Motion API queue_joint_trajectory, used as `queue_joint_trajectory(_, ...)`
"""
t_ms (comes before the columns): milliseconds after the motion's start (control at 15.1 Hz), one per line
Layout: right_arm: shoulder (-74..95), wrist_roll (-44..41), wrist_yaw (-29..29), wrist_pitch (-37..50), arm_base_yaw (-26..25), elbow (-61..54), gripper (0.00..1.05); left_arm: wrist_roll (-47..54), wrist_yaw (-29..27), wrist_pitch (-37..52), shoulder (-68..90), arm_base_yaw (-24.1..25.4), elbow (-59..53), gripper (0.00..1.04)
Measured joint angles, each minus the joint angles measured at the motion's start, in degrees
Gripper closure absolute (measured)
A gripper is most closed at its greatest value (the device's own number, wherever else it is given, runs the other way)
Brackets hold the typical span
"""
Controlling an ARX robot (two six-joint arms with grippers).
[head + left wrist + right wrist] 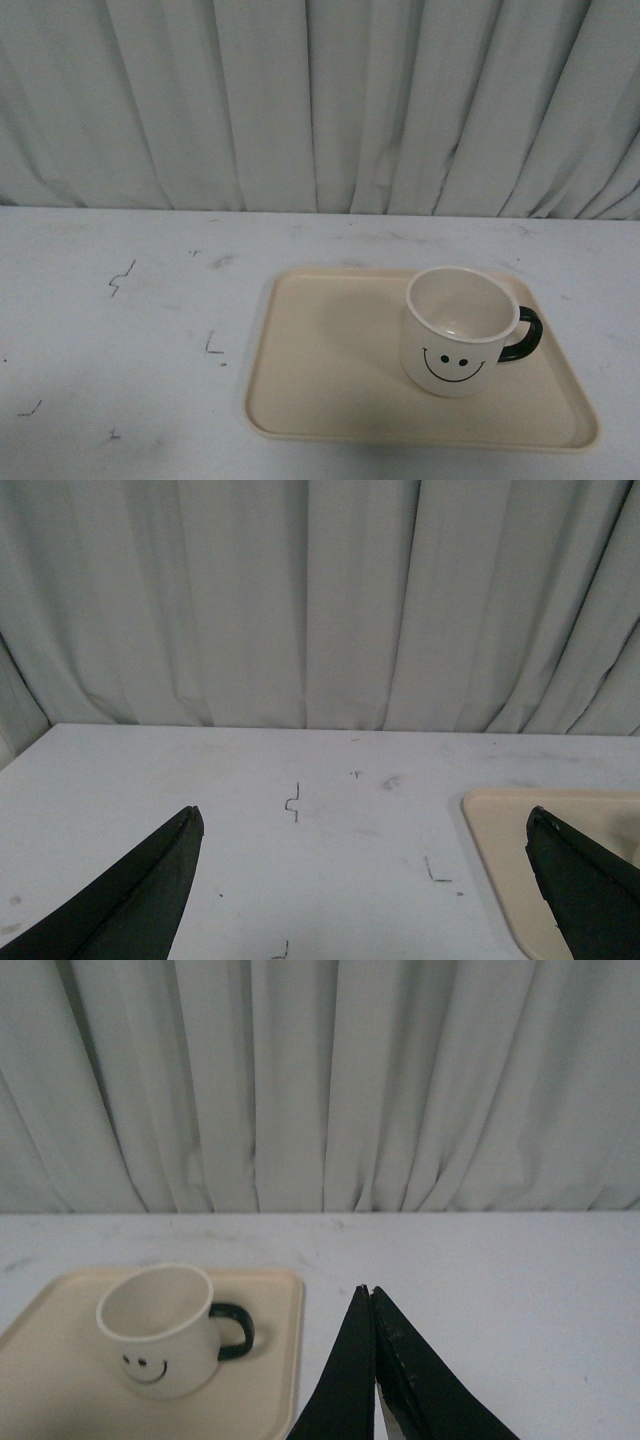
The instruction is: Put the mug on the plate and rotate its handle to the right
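The cream mug (456, 335) with a black smiley face stands upright on the right part of the beige plate (320, 370). Its black handle (524, 334) points to the right. The mug (157, 1330), handle (233, 1330) and plate (50, 1380) also show in the right wrist view. My right gripper (366, 1290) is shut and empty, above the table beside the plate, clear of the mug. My left gripper (362, 820) is open and empty above the bare table, with a corner of the plate (500, 830) by one finger. Neither arm shows in the front view.
The white table (130, 300) carries small black pen marks (121, 277). A pale pleated curtain (320, 100) hangs along the table's far edge.
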Motion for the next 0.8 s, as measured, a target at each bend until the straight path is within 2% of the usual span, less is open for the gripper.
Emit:
queue_joint_trajectory(133, -0.02, 0.0, 0.0, -0.24, 0.0, -0.09, 1.03, -0.02, -0.02, -0.04, 0.0, 0.0, 0.0, 0.07)
queue_joint_trajectory(199, 0.0, 0.0, -0.02, -0.28, 0.0, -0.09, 0.96, -0.02, 0.0, -0.02, 0.0, 0.0, 0.0, 0.07)
queue_joint_trajectory(664, -0.02, 0.0, 0.0, -0.28, 0.0, -0.09, 0.05, 0.0, 0.0, -0.04, 0.0, 0.0, 0.0, 0.07)
queue_joint_trajectory(797, -0.02, 0.04, 0.0, -0.28, 0.0, -0.09, 0.07, 0.0, 0.0, -0.04, 0.0, 0.0, 0.0, 0.07)
